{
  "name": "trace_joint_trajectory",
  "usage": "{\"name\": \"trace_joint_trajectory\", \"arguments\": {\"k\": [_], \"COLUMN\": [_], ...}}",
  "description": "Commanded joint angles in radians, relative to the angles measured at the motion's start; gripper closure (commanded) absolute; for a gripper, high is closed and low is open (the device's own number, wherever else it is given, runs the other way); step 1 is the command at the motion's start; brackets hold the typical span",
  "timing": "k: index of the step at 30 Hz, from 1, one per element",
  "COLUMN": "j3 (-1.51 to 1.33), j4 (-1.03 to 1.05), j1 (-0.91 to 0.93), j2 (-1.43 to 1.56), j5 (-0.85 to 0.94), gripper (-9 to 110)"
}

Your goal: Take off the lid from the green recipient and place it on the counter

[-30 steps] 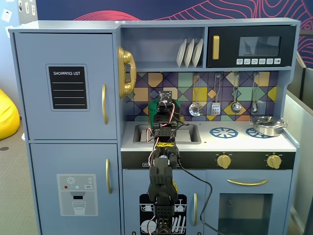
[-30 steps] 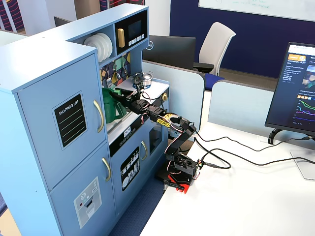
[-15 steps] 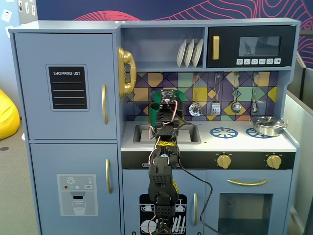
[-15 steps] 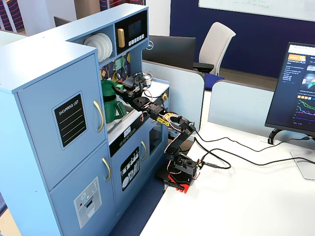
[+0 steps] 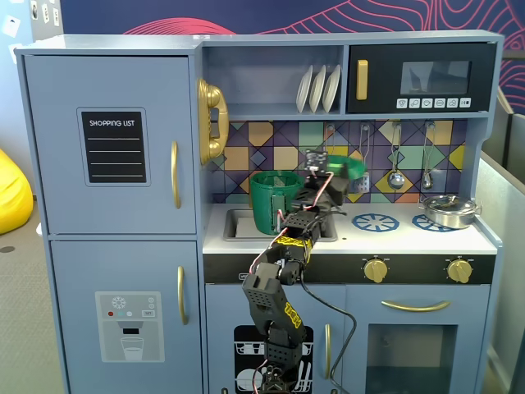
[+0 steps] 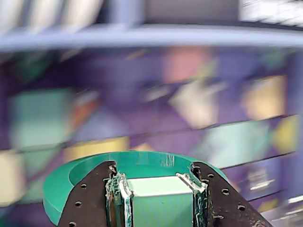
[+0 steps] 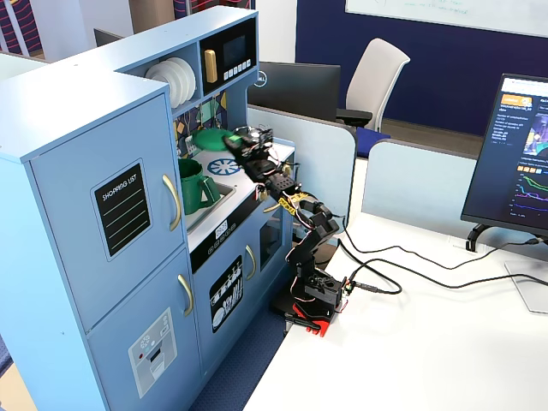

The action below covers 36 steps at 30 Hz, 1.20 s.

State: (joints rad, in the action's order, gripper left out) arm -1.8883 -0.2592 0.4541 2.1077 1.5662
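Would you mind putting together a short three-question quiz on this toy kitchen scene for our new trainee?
1. True or false: the lid sits on the green recipient.
2. Which part of the lid does the end effector clamp in the wrist view? A) its rim B) its centre knob C) nothing
3. Fill in: in a fixed view, the small steel pot stands at the ____ end of the counter.

Key
1. False: it is held up in the air, clear of the open-topped recipient.
2. B
3. right
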Motion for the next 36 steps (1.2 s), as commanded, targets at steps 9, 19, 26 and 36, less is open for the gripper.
{"name": "trace_joint_trajectory", "arguments": {"k": [9, 19, 26, 36], "j3": [0.054, 0.015, 0.031, 0.043], "j4": [-0.077, -0.255, -0.261, -0.218], "j1": [0.16, 0.16, 0.155, 0.153], "j2": [-0.087, -0.302, -0.37, -0.393], "j5": [-0.031, -0.003, 0.017, 0.031], "gripper": [101, 101, 101, 101]}}
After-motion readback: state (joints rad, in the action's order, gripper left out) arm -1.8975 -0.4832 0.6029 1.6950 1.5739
